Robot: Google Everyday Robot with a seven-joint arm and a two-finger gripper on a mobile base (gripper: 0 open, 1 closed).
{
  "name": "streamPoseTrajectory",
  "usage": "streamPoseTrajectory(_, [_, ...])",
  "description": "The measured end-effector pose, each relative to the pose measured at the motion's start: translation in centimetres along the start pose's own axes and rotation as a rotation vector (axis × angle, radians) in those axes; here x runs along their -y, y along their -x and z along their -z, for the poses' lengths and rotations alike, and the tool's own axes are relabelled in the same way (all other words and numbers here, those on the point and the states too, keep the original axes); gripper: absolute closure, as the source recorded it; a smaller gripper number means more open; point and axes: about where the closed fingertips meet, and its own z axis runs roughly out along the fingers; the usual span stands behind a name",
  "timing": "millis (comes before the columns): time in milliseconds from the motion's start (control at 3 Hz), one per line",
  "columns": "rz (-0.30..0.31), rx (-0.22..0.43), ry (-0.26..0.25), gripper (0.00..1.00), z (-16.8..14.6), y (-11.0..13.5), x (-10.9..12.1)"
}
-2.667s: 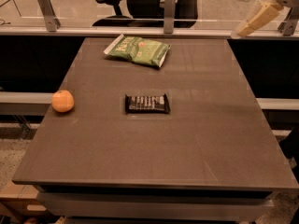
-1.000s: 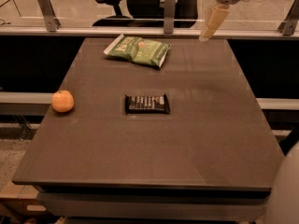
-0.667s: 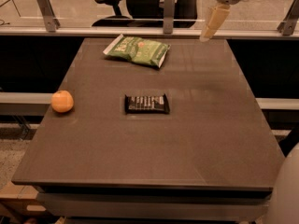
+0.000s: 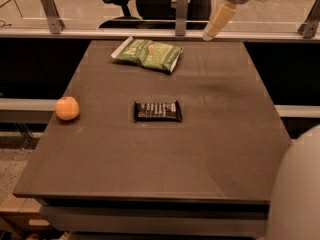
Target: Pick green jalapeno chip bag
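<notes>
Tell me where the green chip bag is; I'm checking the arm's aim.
In the camera view the green chip bag lies far back on the table, left of centre, beyond the candy bar; the gripper hangs above, farther right.

A single camera looked down at a steep angle from above the near edge of the table (image 4: 215, 154), facing the far partition (image 4: 90, 14). The whole tabletop sat in frame at medium range. The gripper (image 4: 218, 21) hung at the top, right of centre, over the far edge.
</notes>
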Motion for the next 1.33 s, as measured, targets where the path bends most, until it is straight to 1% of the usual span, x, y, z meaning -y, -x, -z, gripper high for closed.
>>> streamPoseTrajectory(333, [-0.151,-0.028,0.048,0.0,-3.8,0.1,-0.2])
streamPoseTrajectory(667, [-0.31,-0.085,0.101,0.0,-6.5,0.5,-1.0])
streamPoseTrajectory(1000, [-0.434,-0.162,0.171,0.0,-8.7,0.8,-2.5])
streamPoseTrajectory(1333, [-0.521,-0.218,0.276,0.0,-11.6,0.5,-5.1])
